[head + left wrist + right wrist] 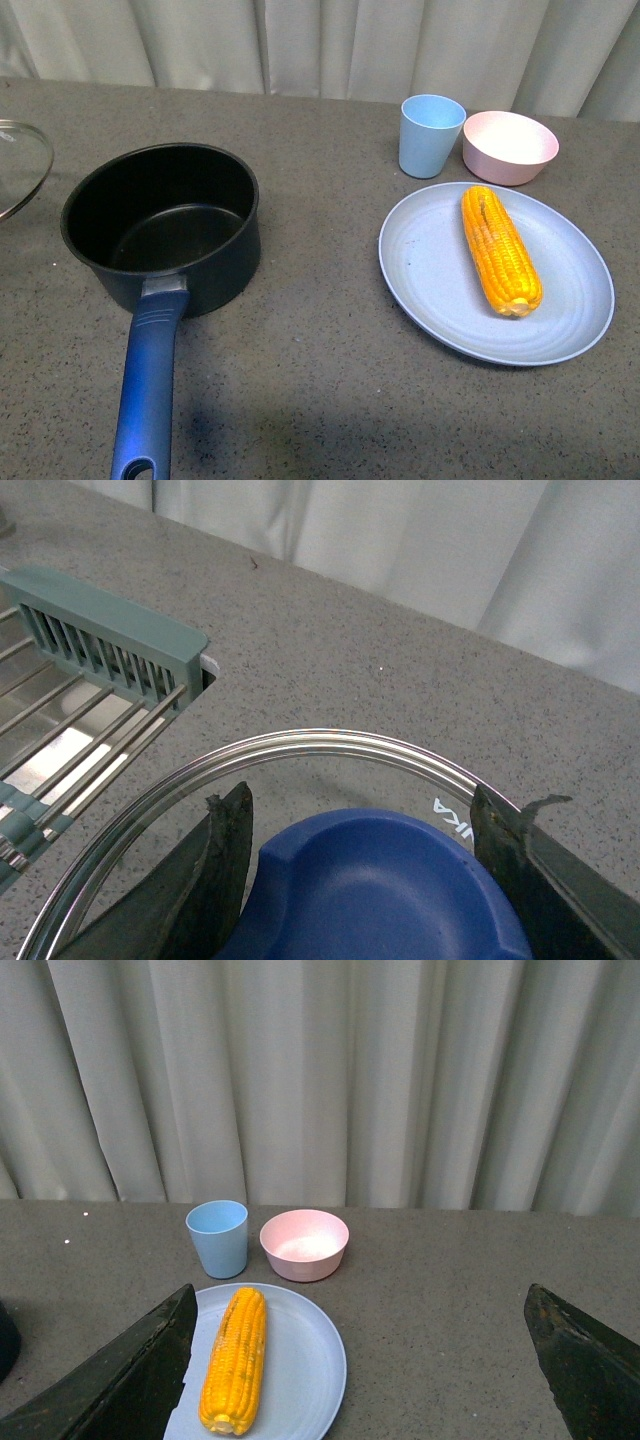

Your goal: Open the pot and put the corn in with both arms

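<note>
Corn (500, 252): one cob, lying lengthwise on a plate (420, 270) right of the open pot (160, 225), with cup (431, 135) and bowl (510, 147) behind. It is likely stiff, light and prone to roll, so best pinched across its middle. Right gripper (358, 1295): spread wide, empty, short of the cob. Left gripper (358, 810): apparently clamped on the knob (380, 890) of the lid (300, 742), far left.

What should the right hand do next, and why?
Probably lower the open right hand onto the corn: the pot stands open, its lid held aside by the left hand, and the corn lies on the plate.
</note>
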{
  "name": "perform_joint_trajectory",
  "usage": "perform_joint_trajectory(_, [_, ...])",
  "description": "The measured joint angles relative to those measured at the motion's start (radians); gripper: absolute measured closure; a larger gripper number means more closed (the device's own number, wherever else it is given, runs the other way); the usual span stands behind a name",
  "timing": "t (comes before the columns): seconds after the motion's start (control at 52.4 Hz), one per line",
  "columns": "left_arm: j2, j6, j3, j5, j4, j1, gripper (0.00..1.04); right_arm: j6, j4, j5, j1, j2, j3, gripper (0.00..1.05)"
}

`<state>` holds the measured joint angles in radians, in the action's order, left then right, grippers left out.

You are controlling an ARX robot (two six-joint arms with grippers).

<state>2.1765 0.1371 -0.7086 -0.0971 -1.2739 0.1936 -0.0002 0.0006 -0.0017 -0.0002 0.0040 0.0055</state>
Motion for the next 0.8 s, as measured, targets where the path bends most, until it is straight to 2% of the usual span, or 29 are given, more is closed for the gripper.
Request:
perform_joint_trajectory(0.363, [0.170,-0.029,-0.050,-0.027,-0.011,-0.026,0.45,0.000,0.000,0.000,0.000,0.000,0.000,0.09])
perform_joint_trajectory(0.801, [0.203,-0.037,-0.084,-0.017,0.060,-0.039,0.45,0.000,0.000,0.000,0.000,0.000,0.000,0.09])
